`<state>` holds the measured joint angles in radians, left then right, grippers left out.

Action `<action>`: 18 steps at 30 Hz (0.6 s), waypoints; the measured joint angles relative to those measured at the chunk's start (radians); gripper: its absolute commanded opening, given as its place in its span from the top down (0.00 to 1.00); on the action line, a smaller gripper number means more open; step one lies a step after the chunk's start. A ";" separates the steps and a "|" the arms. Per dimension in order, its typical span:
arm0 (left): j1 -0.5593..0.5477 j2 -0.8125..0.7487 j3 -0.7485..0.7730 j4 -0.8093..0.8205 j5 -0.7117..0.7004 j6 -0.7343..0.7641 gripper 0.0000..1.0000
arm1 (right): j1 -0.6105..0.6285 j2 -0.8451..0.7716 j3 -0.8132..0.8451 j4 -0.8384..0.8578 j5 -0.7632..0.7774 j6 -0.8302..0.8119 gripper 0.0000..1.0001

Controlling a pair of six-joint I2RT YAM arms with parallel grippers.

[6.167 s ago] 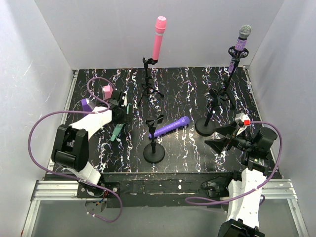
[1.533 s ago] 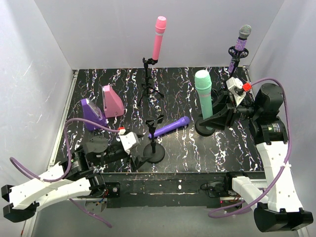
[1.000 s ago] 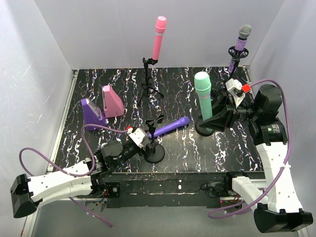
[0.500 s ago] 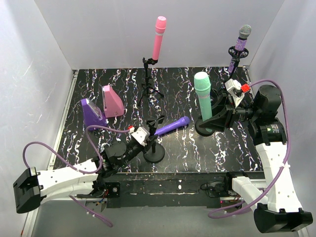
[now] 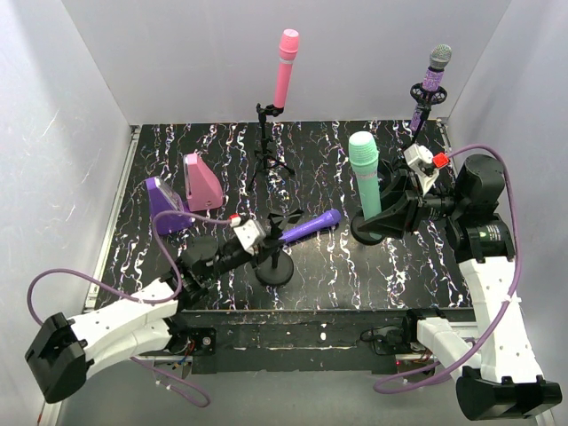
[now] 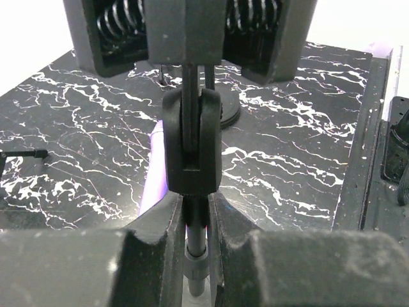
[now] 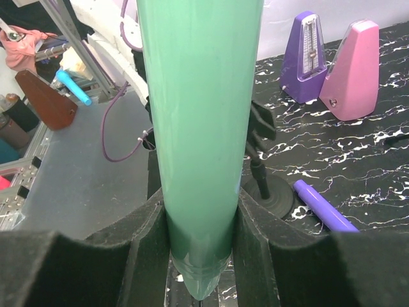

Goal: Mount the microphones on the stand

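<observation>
Our left gripper (image 5: 266, 248), swung in from lower left, is clamping the pole of the centre stand (image 5: 277, 272) while we are clasping the mint green microphone (image 5: 366, 173) upright in our right gripper (image 5: 384, 211).

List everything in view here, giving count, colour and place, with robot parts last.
slim pink toy microphone: one, pink, clipped upright on the tripod stand, back centre
glittery purple microphone with a silver-grey head: one, on the tall stand, back right
mint green microphone: one, upright in the right gripper
plain purple microphone: one, lying flat, centre
stands: four, black; tripod stand, tall stand, two short stands
wedge-shaped boxes: two, left; pink wedge, purple wedge
marbled table: one, black and white
left gripper: shut on the centre short stand's pole
right gripper: shut on the mint green microphone
</observation>
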<state>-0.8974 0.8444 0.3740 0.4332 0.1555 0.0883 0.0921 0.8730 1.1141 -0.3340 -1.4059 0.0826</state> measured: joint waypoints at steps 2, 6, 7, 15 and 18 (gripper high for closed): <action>0.069 0.031 0.022 -0.007 0.102 -0.012 1.00 | 0.000 -0.001 0.000 0.000 0.000 0.000 0.99; 0.157 0.172 0.108 0.011 0.315 -0.034 1.00 | 0.000 -0.001 -0.003 0.002 -0.001 0.000 0.99; 0.170 0.211 0.127 0.027 0.363 -0.048 1.00 | 0.000 -0.002 -0.006 0.003 -0.002 0.000 0.99; 0.211 0.420 0.214 0.176 0.588 -0.148 1.00 | 0.000 -0.005 -0.026 0.003 -0.004 0.000 0.99; 0.211 0.429 0.216 0.187 0.613 -0.143 0.98 | 0.000 -0.006 -0.029 0.004 -0.005 0.000 0.99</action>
<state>-0.6861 1.2736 0.5900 0.6201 0.7685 -0.0547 0.0921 0.8673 1.0851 -0.3302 -1.4105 0.0826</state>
